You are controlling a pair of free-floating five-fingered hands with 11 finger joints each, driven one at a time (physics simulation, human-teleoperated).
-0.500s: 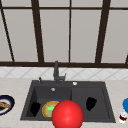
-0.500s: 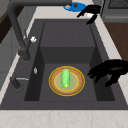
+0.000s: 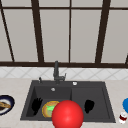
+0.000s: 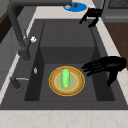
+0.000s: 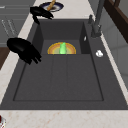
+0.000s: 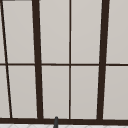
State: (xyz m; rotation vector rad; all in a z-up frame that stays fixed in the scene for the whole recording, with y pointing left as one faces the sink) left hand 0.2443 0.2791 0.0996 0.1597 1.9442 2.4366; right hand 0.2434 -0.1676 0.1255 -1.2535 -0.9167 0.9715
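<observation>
Front view: a dark double sink (image 3: 108, 105) set in a pale table, with a black tap (image 3: 56, 71) behind it and a window above. The left hand (image 3: 36, 105) hangs over the left basin, fingers pointing forward and slightly spread, holding nothing. Just to its right on the basin floor lies a round yellow-rimmed plate (image 3: 46, 110) with a green cucumber (image 3: 51, 108) on it. A large red ball (image 3: 67, 114) sits in front and hides part of the plate. The right hand (image 3: 88, 105) hovers over the right basin, fingers loosely curled downward; whether they are fully closed is hard to tell from here.

In the left side view the left hand (image 4: 107, 65) floats at the sink's near edge, its straight, slightly parted fingers (image 4: 91, 67) reaching toward the plate (image 4: 76, 87) without touching it. The cucumber (image 4: 65, 78) lies lengthwise across the plate's middle. The right hand (image 4: 92, 14) hangs farther off beside a blue plate (image 4: 75, 7) on the table.

At the far left of the front view, a dark dish (image 3: 7, 105) rests on the table.

Compared with half a second ago, both hands have shifted slightly, while the plate and the cucumber appear unmoved.
</observation>
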